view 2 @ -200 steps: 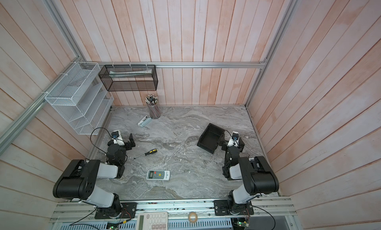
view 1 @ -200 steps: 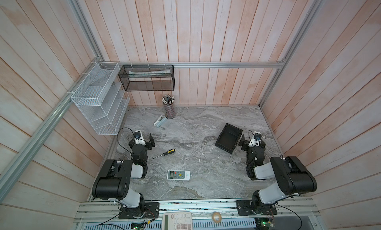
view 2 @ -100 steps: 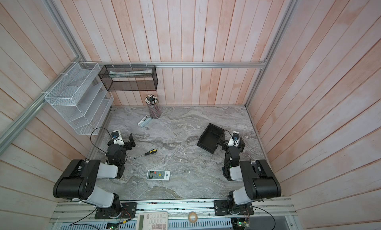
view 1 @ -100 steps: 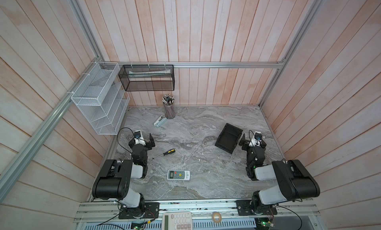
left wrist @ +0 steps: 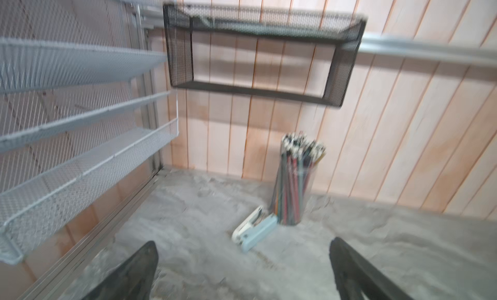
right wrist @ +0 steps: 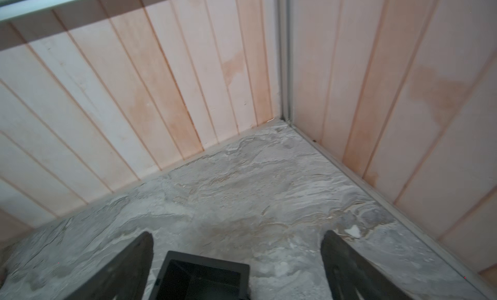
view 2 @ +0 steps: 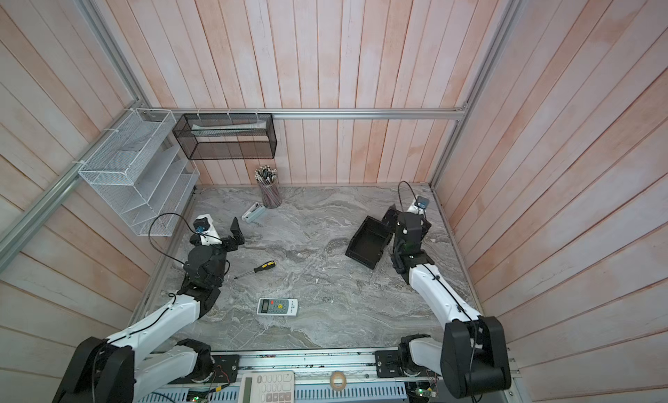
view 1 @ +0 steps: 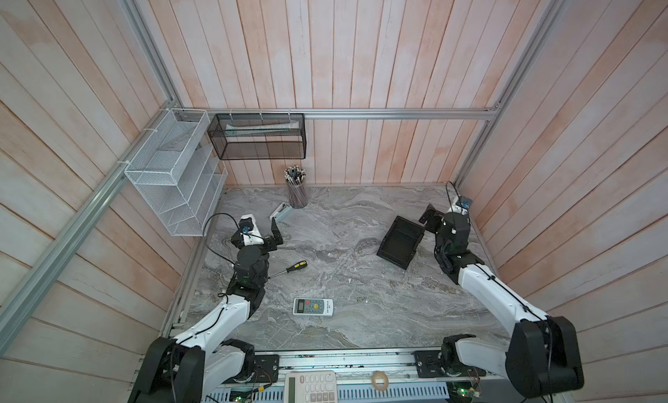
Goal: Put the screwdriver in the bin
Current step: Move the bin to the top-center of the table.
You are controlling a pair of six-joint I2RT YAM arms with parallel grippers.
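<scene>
There is one screwdriver [view 1: 293,266], one bin [view 1: 400,242], one remote [view 1: 313,306], one stapler [view 1: 280,212], one pencil cup [view 1: 297,194], one black basket [view 1: 258,150], one white rack [view 1: 159,161], one calculator [view 1: 311,386].

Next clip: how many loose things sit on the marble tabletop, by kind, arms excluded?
Screwdriver: 1
Bin: 1
Remote: 1
Stapler: 1
Cup of pencils: 1
Total: 5

Left arm [view 1: 217,321] and right arm [view 1: 495,300], both extended forward, white forearms leading to black wrists. Left tool [left wrist: 242,274]: jaws spread wide, nothing between them. Right tool [right wrist: 236,269]: jaws equally wide, gripping nothing. Both tools point away from the bases.
</scene>
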